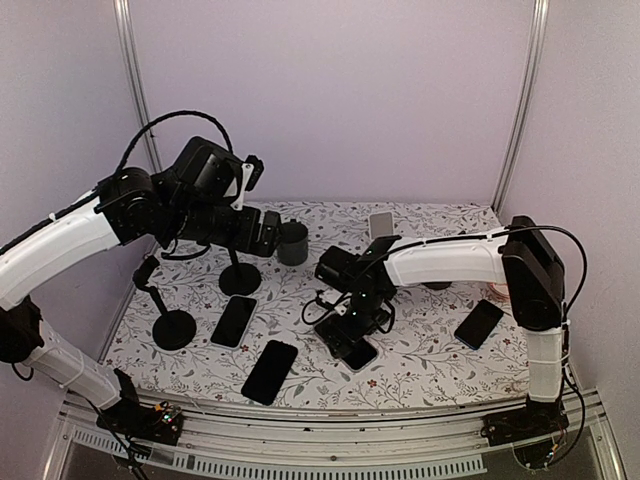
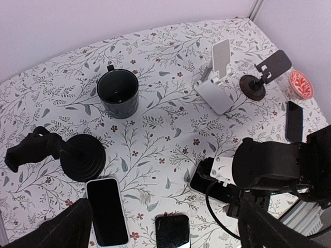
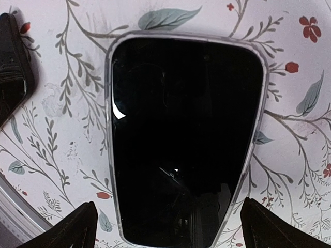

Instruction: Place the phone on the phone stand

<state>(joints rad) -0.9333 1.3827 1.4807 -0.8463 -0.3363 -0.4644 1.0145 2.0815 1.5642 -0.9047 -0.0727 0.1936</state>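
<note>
White arm shells (image 1: pixel 60 245), black joints (image 1: pixel 530 270), black cables (image 1: pixel 172 115)

Lighting: even, diffuse and moderately bright in all three views, with a lilac cast on the walls.
Shadows: faint, soft-edged, close under objects.
Glare: small white glints on the phone (image 3: pixel 181 139) screen in the right wrist view.
Distortion: wide-angle bowing of the worktop (image 2: pixel 155 129) in the left wrist view.
Focus: lower corners soft.

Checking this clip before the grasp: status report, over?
Right gripper open over silver-rimmed phone, flat on table, not gripped. Left gripper open, raised, empty. Second phone close beside, not touching.
</note>
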